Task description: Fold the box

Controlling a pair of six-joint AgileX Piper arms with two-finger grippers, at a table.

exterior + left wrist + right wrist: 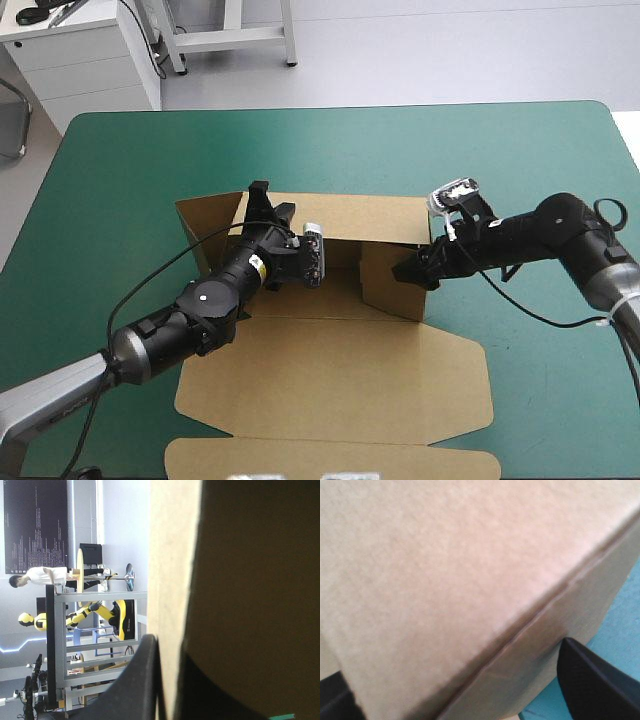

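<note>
Above: a brown cardboard box spans the teal-green table from middle to near edge, far walls up (lid flat). Left wrist: the left gripper pinches a wall's edge. Right wrist: the right gripper gapes, board between.

Bright, even light falls from above on the worktop in the high view. Shadows there are soft and short, and they gather inside the raised walls of the box, whose flat panels stay evenly lit. In the left wrist view the box is backlit by a bright room. One narrow strip of board is pale, the broad face beside it is nearly black, and the left jaws show only as a dark silhouette. In the right wrist view the box is close and blurred, softly lit, and dimmer beyond its crease.
</note>
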